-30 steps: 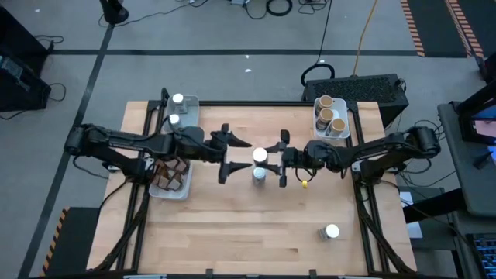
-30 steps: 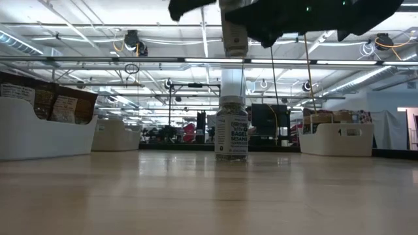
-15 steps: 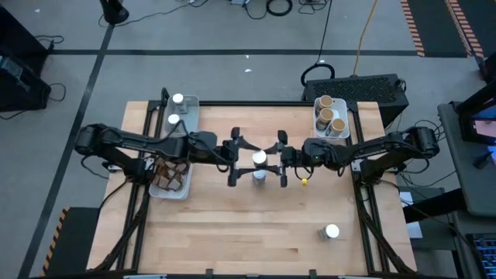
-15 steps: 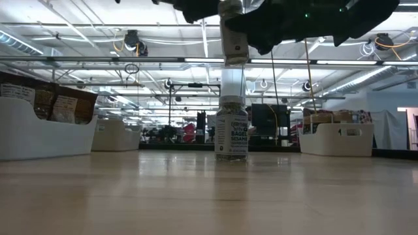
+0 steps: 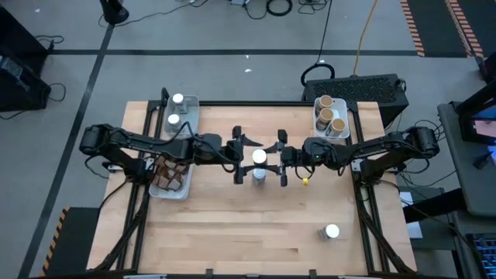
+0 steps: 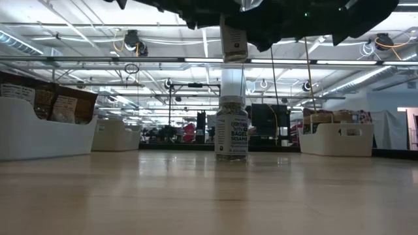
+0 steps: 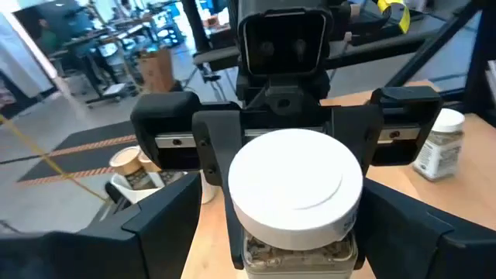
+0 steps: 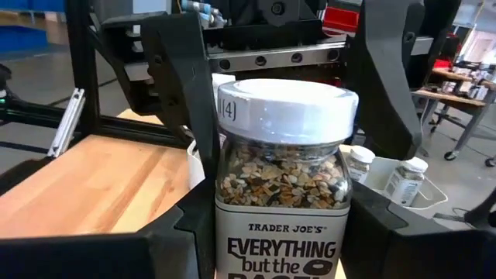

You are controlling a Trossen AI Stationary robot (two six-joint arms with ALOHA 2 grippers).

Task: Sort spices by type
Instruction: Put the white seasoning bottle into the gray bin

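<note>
A white-lidded spice jar (image 5: 259, 156) hangs above the table's middle with my right gripper (image 5: 270, 160) shut on it. In the right wrist view it (image 8: 283, 186) shows seeds and a printed label. Directly under it a second white-lidded jar (image 6: 231, 127) stands on its base on the wood. My left gripper (image 5: 246, 159) faces the right one. It is open, one finger on either side of the held jar's lid (image 7: 294, 182) and apart from it. My right gripper pinches the jar by its two sides (image 8: 226, 232) between its two fingers. The fingers (image 7: 213, 159) come in level from the table's right side. The jar stands upright in the hold, lid up, lifted clear of the table and of the jar below.
A tray (image 5: 186, 101) at the far left holds white-lidded jars. A tray (image 5: 180, 194) nearer on the left holds brown packets. A tray (image 5: 345, 116) at the far right holds cork-topped jars. One more white-lidded jar (image 5: 331, 231) stands near the right front.
My left gripper has moved toward the table's right edge and a little down, rolling as it went. Its open fingers now stand on either side of the held jar. The jar and my right gripper have stayed where they were.
</note>
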